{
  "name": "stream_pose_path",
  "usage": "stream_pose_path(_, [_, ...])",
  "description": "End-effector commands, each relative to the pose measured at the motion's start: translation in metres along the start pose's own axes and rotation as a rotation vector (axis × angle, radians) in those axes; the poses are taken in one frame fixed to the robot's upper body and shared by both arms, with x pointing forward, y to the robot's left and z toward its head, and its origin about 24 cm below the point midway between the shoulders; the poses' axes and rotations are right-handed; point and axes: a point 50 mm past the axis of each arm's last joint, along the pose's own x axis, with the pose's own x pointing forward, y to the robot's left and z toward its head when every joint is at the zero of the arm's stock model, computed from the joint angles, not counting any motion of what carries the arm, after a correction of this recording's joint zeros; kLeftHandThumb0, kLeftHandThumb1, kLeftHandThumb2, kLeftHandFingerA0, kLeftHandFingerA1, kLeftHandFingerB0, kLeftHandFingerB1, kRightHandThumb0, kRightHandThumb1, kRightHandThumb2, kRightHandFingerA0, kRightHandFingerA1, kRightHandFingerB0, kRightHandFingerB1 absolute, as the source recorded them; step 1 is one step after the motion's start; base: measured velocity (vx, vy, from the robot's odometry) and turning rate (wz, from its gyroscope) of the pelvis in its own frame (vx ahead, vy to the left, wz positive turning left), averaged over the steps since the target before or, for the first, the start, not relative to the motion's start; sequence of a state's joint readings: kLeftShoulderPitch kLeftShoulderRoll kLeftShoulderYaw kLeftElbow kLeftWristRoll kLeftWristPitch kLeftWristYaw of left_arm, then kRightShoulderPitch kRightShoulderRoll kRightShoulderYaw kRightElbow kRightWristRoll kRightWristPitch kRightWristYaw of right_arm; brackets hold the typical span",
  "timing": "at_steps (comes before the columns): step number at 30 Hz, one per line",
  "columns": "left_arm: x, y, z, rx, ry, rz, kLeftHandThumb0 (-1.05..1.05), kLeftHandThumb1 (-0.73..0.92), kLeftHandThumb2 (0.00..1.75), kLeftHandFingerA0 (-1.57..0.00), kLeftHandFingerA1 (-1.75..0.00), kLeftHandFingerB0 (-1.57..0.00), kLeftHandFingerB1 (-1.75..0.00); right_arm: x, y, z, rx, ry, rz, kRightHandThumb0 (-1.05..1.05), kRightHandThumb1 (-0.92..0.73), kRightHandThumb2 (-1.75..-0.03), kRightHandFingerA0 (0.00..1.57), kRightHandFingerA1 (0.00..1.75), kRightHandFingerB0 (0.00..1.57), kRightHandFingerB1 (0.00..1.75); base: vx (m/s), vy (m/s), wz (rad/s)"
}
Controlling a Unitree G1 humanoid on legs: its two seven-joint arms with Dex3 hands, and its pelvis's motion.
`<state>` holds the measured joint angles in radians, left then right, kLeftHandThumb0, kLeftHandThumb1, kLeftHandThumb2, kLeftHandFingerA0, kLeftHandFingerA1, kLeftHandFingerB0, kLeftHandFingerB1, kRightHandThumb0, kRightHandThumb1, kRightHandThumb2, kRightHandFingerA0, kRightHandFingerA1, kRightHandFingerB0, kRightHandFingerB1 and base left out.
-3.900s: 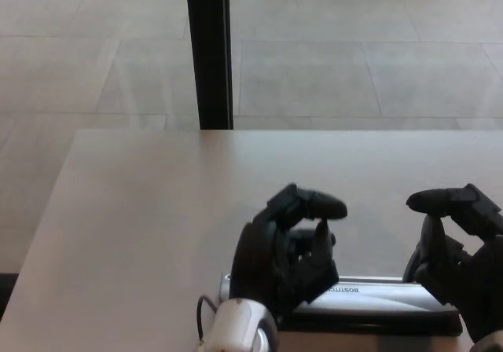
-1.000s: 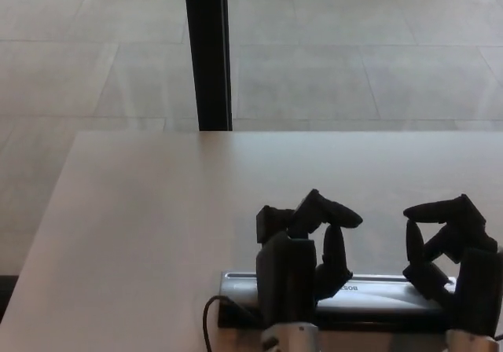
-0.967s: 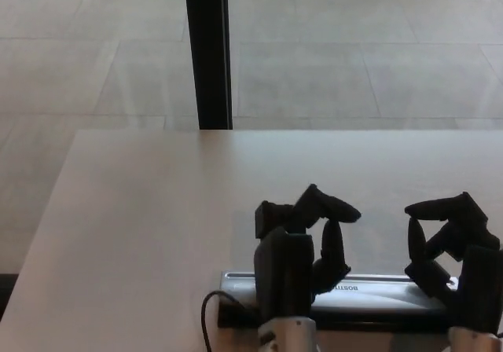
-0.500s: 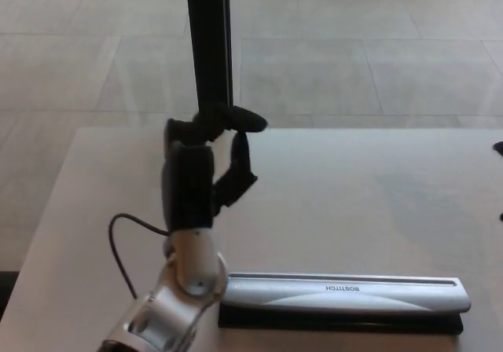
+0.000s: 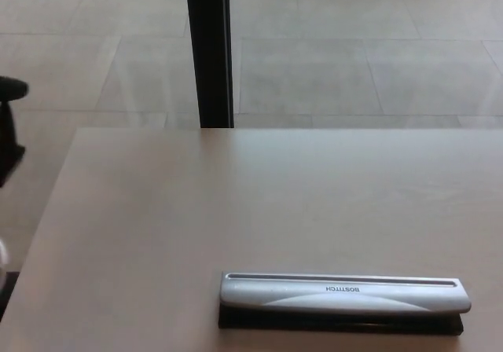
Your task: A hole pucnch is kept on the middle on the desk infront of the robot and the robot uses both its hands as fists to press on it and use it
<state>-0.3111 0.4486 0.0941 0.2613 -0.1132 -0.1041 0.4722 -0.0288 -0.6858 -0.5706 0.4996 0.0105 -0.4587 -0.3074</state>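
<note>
My left hand (image 5: 9, 124) barely peeks in at the far left edge, can't tell its fingers, well apart from the hole punch (image 5: 343, 302) lying near the desk (image 5: 236, 203) front.

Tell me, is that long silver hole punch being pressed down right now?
No. The hole punch lies flat on the desk with nothing touching it; only a sliver of a robot hand shows far left.

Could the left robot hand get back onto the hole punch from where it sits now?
Probably yes: the left robot hand is off past the desk's left edge, and only bare desk lies between it and the hole punch.
</note>
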Motion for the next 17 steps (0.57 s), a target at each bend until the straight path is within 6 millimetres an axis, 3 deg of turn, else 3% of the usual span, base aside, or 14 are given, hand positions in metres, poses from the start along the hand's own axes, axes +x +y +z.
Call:
stream_pose_path(1, [-0.052,0.173,-0.090,0.081,0.639,0.101,-0.63,0.42,0.82,-1.12,-1.62,-0.98,-1.32,-0.067,-0.170,-0.098,0.321,0.752,-0.570,-0.43,-0.74,-0.70,0.82,1.54,0.55,0.86,0.00,0.000,0.00])
stream_pose_path(3, [-0.075,0.184,-0.111,0.069,0.727,0.171,-0.56,0.41,0.81,-1.11,-1.64,-0.87,-1.20,-0.089,-0.165,-0.111,0.328,0.811,-0.612,-0.40,-0.74,-0.73,0.92,1.55,0.57,0.84,0.00,0.000,0.00])
stream_pose_path(5, [-0.098,0.195,-0.130,0.107,0.800,0.228,-0.54,0.40,0.89,-1.14,-1.61,-0.96,-1.20,-0.108,-0.156,-0.123,0.314,0.877,-0.633,-0.42,-0.68,-0.72,0.96,1.56,0.66,0.96,0.00,0.000,0.00])
stream_pose_path(6, [-0.111,0.202,-0.140,0.095,0.861,0.274,-0.50,0.30,0.98,-1.39,-1.38,-1.06,-1.10,-0.120,-0.148,-0.131,0.337,0.924,-0.644,-0.40,-0.65,-0.71,0.99,1.64,0.68,1.16,0.00,0.000,0.00])
stream_pose_path(7, [-0.122,0.205,-0.147,0.115,0.902,0.296,-0.54,0.38,0.90,-1.19,-1.55,-1.01,-1.11,-0.128,-0.143,-0.135,0.347,0.952,-0.657,-0.41,-0.66,-0.72,0.98,1.62,0.72,1.21,0.00,0.000,0.00])
stream_pose_path(8, [-0.132,0.207,-0.151,0.144,0.927,0.302,-0.53,0.39,0.90,-1.13,-1.56,-0.89,-1.00,-0.134,-0.136,-0.138,0.332,0.976,-0.654,-0.39,-0.66,-0.74,0.93,1.54,0.68,1.16,0.00,0.000,0.00])
stream_pose_path(10, [-0.154,0.202,-0.160,0.104,0.959,0.338,-0.54,0.32,0.95,-1.20,-1.57,-0.92,-0.94,-0.143,-0.120,-0.144,0.311,1.029,-0.633,-0.44,-0.68,-0.71,0.99,1.45,0.66,1.08,0.00,0.000,0.00])
stream_pose_path(11, [-0.159,0.201,-0.163,0.106,0.979,0.332,-0.51,0.34,0.94,-1.21,-1.51,-0.95,-0.96,-0.143,-0.115,-0.145,0.318,1.051,-0.648,-0.46,-0.68,-0.71,0.99,1.40,0.53,0.86,0.00,0.000,0.00])
stream_pose_path(12, [-0.162,0.201,-0.164,0.106,0.988,0.329,-0.51,0.34,0.94,-1.21,-1.51,-0.95,-0.96,-0.143,-0.113,-0.145,0.322,1.061,-0.655,-0.46,-0.68,-0.71,0.99,1.40,0.53,0.86,0.00,0.000,0.00])
stream_pose_path(13, [-0.168,0.199,-0.169,0.094,1.023,0.346,-0.50,0.35,0.87,-1.18,-1.48,-0.91,-0.93,-0.145,-0.107,-0.146,0.320,1.071,-0.627,-0.41,-0.60,-0.78,1.06,1.43,0.64,1.05,0.00,0.000,0.00])
stream_pose_path(14, [-0.175,0.197,-0.173,0.087,1.050,0.342,-0.43,0.32,0.97,-1.33,-1.32,-0.88,-0.93,-0.148,-0.100,-0.147,0.354,1.079,-0.633,-0.36,-0.59,-0.82,0.96,1.41,0.63,1.11,0.00,0.000,0.00])
stream_pose_path(15, [-0.192,0.192,-0.180,0.091,1.084,0.320,-0.46,0.41,0.93,-1.18,-1.42,-0.89,-0.92,-0.157,-0.088,-0.150,0.368,1.102,-0.634,-0.31,-0.59,-0.84,0.95,1.32,0.22,0.94,0.00,0.000,0.00])
stream_pose_path(16, [-0.201,0.190,-0.182,0.090,1.106,0.317,-0.43,0.35,1.00,-1.29,-1.28,-0.89,-0.93,-0.160,-0.082,-0.151,0.371,1.116,-0.636,-0.30,-0.59,-0.87,0.96,1.32,0.60,1.09,0.00,0.000,0.00])
stream_pose_path(17, [-0.201,0.190,-0.182,0.090,1.106,0.317,-0.43,0.35,1.00,-1.29,-1.28,-0.89,-0.93,-0.160,-0.082,-0.151,0.371,1.116,-0.636,-0.30,-0.59,-0.87,0.96,1.32,0.60,1.09,0.00,0.000,0.00])
